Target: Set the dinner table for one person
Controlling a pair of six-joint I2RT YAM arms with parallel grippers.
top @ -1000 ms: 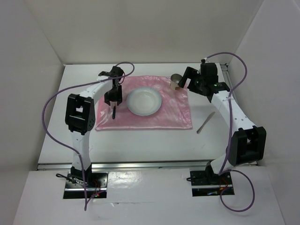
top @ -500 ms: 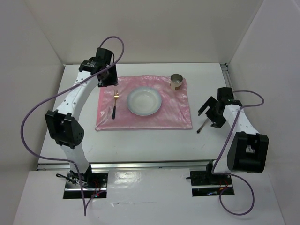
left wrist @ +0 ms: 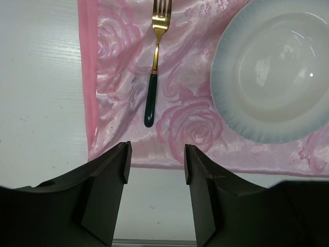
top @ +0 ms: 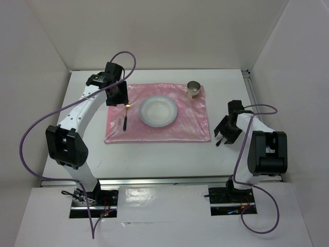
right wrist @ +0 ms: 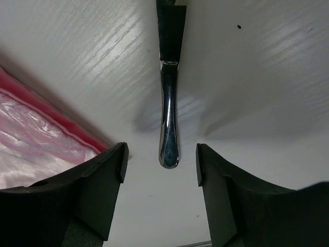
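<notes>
One cup [top: 193, 90], top view only

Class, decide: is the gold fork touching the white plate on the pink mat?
Apart. The left wrist view shows pink mat between the fork and the plate.

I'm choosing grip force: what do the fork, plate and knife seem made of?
Fork: gold-toned polished metal tines and neck; dark green glossy handle, perhaps enamel or plastic. Plate: white with a pale blue-grey rim, glazed ceramic by its bright highlights, possibly melamine. Knife: mirror-polished metal, likely steel, reflecting light and dark streaks.
</notes>
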